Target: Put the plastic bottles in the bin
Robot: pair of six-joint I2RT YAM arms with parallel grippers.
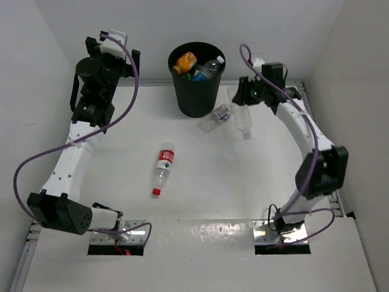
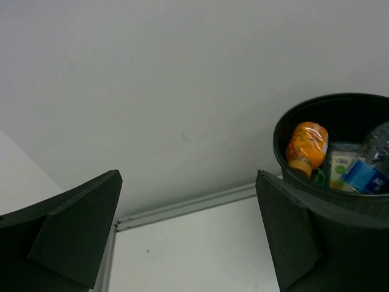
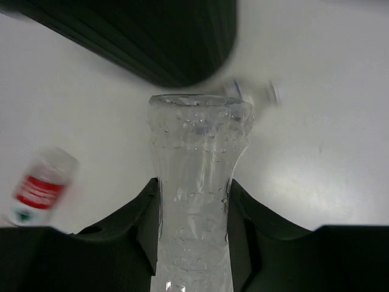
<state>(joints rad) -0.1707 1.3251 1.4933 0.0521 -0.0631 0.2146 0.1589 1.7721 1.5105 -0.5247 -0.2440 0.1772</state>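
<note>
Your black round plastic bin (image 1: 196,97) stands at the white table's (image 1: 243,182) rear, an orange plastic bottle (image 1: 184,62) inside. A clear red-labelled plastic bottle (image 1: 163,167) lies well before it.

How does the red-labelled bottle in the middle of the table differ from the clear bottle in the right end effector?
The red-labelled bottle has a red label and red cap; the clear bottle shows no label. The red-labelled bottle lies free on the table; the clear bottle is clamped in the right end effector, near the bin. Both are clear plastic and outside the bin.
</note>
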